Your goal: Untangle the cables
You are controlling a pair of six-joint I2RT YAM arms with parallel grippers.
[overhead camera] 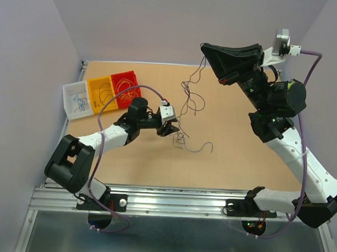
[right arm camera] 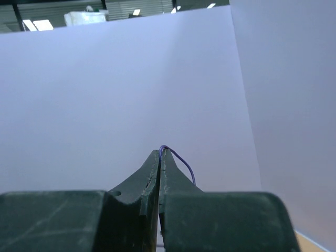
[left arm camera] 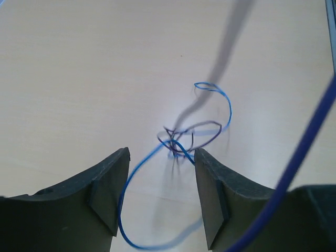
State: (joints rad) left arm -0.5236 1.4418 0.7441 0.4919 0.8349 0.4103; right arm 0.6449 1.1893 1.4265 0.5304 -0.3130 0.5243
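Dangling cables strung between two arms

Left gripper hovers low over the table, jaws apart around the tangled cables. Thin strands climb rightward to the raised right gripper, whose tips are clamped on one.

No writing, label, brand mark, number or sign is legible anywhere in the overhead view or in either of the two wrist views.

White arms with black joints, dark wedge-shaped fingers, looping lilac cords.
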